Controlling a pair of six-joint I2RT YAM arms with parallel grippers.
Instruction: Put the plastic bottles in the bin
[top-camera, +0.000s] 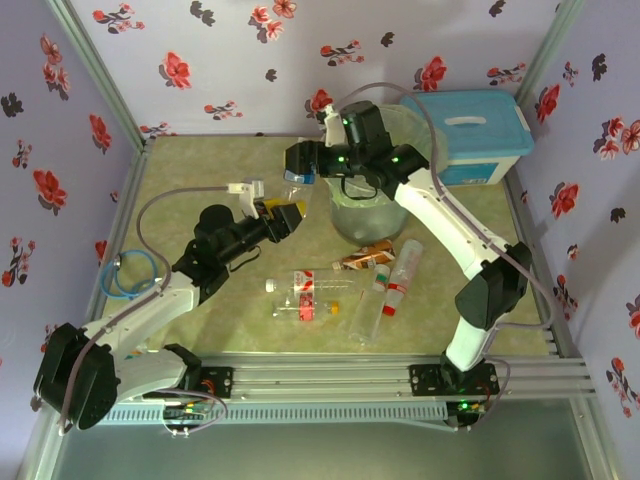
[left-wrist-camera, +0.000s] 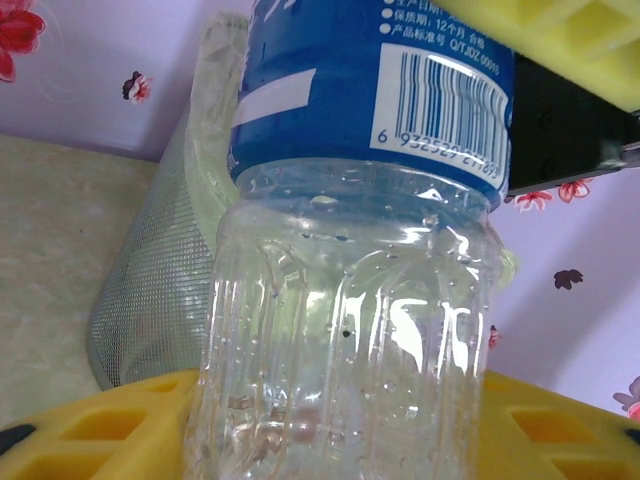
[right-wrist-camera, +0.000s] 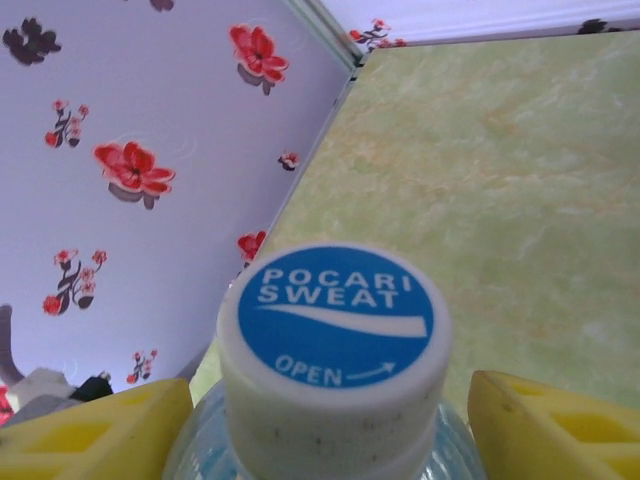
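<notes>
Where both arms meet just left of the bin (top-camera: 368, 220), one blue-labelled Pocari Sweat bottle (top-camera: 294, 180) is held airborne: right gripper (right-wrist-camera: 325, 425) clamped at its shoulders, left gripper (left-wrist-camera: 340, 430) clamped round its clear lower body. Other bottles (top-camera: 308, 298) lie on the table (top-camera: 200, 170), near side of the bin.

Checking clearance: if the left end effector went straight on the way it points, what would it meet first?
Probably the round, bag-lined grey-green mesh bin, just beyond the clear blue-labelled plastic bottle that the left end effector grips; depth is unclear.
</notes>
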